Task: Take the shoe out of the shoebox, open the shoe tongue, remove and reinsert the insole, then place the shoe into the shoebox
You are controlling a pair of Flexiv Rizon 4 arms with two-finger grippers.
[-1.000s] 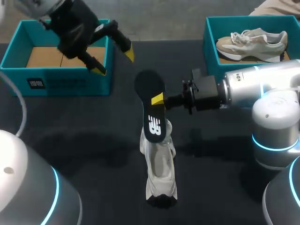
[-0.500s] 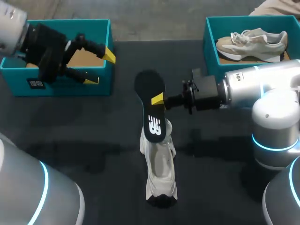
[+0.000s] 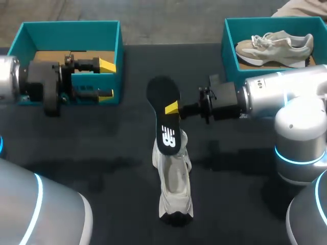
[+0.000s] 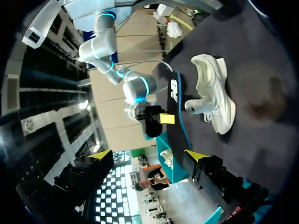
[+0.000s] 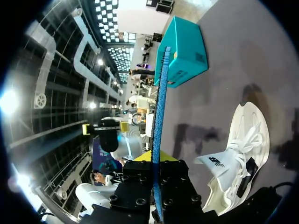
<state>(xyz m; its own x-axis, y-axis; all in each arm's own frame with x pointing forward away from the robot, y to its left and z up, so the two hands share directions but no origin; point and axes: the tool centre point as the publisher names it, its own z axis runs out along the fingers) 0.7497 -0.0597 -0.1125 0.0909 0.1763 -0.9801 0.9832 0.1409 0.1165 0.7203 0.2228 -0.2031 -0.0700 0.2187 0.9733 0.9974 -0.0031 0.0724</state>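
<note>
Where the insole is: about flat in the air, well above the white shoe.
Right gripper: fingers clamped on the insole's middle.
Left gripper: fingers spread wide, holding nothing, by the left shoebox.
Shoe: mid-table, between the arms.
Right shoebox: holds a beige shoe.

Black insole with white logo, blue underside; white shoe; teal shoebox; black table.

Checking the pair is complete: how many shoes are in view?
2: a white shoe on the table, a beige shoe in the right teal box. Others may be hidden.
</note>
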